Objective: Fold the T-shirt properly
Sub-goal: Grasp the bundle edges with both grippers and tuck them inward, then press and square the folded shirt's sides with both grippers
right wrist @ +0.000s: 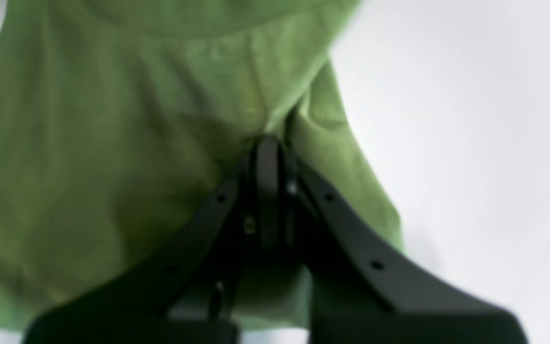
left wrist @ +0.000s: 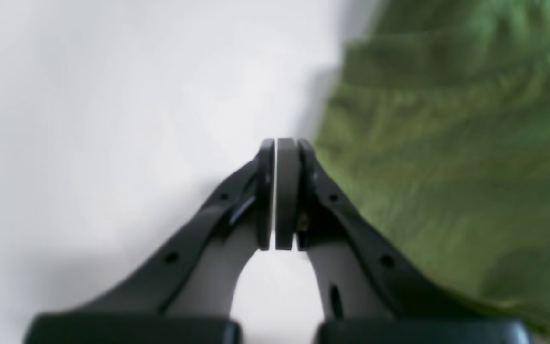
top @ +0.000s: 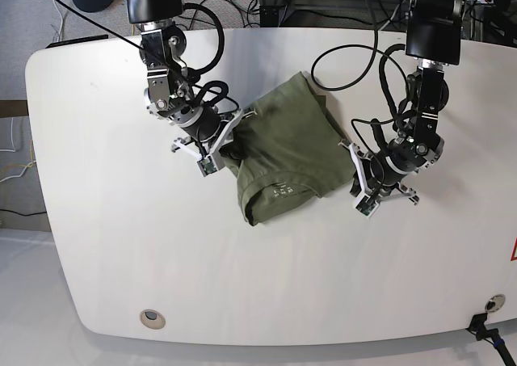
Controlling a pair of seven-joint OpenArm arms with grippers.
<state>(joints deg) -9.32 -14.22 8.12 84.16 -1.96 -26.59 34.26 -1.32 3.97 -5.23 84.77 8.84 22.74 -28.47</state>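
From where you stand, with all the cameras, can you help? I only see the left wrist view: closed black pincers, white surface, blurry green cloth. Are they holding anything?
Observer: No. The left gripper is shut on nothing, beside the T-shirt.
Operator: And the other arm?
Observer: The right gripper is pinching the shirt's fabric.
Operator: Is the shirt spread out?
Observer: No, it lies bunched on the white table, collar label showing.

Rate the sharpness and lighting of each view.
Left wrist: the T-shirt is streaked with blur, the shut left gripper sharper, with a soft shadow on the white table. Right wrist: soft all over, the right gripper dark against bright cloth. Base: sharp, evenly lit, no glare.
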